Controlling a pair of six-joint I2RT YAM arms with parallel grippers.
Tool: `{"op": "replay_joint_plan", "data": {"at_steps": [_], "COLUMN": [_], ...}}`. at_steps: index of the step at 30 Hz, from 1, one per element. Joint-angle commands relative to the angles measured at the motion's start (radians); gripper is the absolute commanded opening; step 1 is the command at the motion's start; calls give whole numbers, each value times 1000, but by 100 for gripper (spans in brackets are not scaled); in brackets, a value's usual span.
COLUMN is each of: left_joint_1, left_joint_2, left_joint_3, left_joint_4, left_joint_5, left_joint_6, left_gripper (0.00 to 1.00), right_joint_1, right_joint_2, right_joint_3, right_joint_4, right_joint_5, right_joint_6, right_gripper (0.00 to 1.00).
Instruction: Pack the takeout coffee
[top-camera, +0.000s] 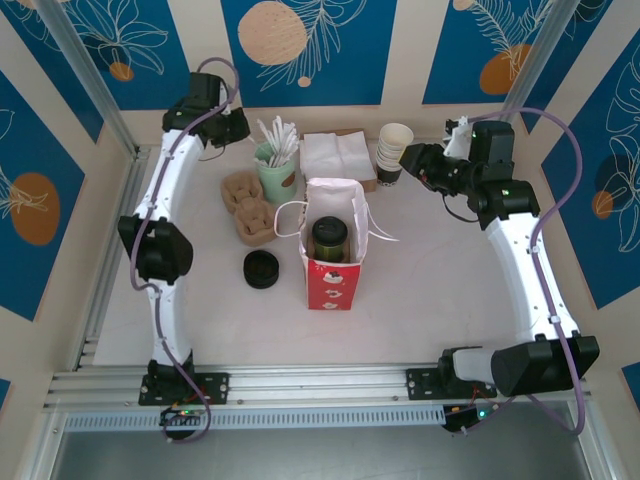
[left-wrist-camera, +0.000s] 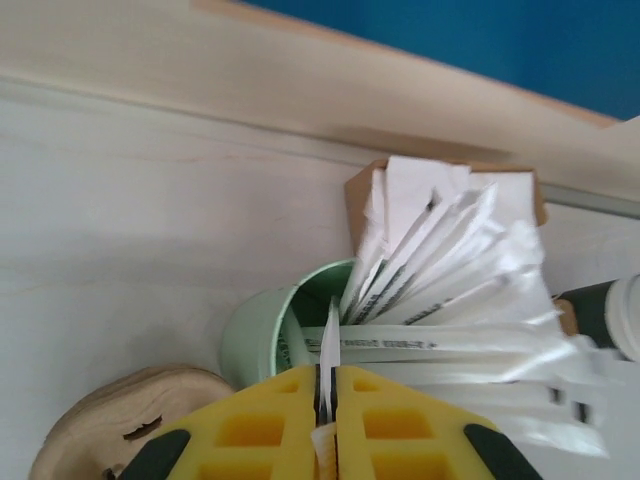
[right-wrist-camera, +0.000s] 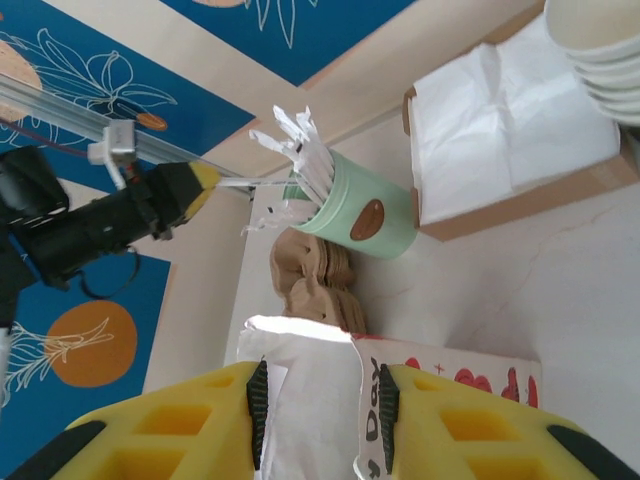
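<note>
While the left tool (left-wrist-camera: 327, 385) sits back-left of the red paper bag (top-camera: 330, 285), clenched on one white paper-wrapped stick (left-wrist-camera: 329, 345), the takeout coffee (top-camera: 329, 238) is already down inside that bag. It stands upright, black lid up, long axis vertical, bag mouth open.

The stick's far end looks to be in the bundle in the mint-green cup (left-wrist-camera: 262, 335). Its long axis runs in line with the tool's fingers, from tool toward cup. The mint cup stands back-left of the bag, between tool and bag.

Stacked cardboard cup carriers (top-camera: 250, 205) sit just left of the bag, a loose black lid (top-camera: 262, 268) front-left of it, neither touched. Napkin box (top-camera: 338, 152) is right behind the bag, stack of paper cups (top-camera: 394, 150) back-right.

Right tool (right-wrist-camera: 322, 385) is back-right of the bag, beside the cup stack, jaws apart, grasping nothing. The bag's white rim between its fingers in the wrist view is farther off; overhead shows them well apart.

Key relation: the bag mouth lies front-right of the left tool, past the mint cup.

Judgement: coffee is packed and the stick likely goes in next. It must clear the bundle, then tip upright to drop beside the cup. Right tool is about as near the bag, but left has the stick. Risk: dragging neighbouring sticks out.
</note>
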Motion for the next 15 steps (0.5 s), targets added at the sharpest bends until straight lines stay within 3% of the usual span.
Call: {"op": "replay_joint_plan", "data": {"at_steps": [1, 6, 15], "left_joint_1": [-25, -56, -107], "left_joint_2": [-78, -145, -297], "left_joint_3": [18, -39, -99], "left_joint_4": [-27, 8, -39], "left_joint_5": [-40, -72, -118], "left_joint_6": [73, 146, 242], "left_gripper": [10, 10, 10], "right_joint_1": [4, 8, 44], "right_joint_2": [-37, -16, -43], "right_joint_3": [-23, -31, -7], "right_joint_4": [132, 244, 249], "right_joint_5": [25, 37, 27], "right_joint_6": [-50, -80, -137], "right_gripper": [37, 36, 36]}}
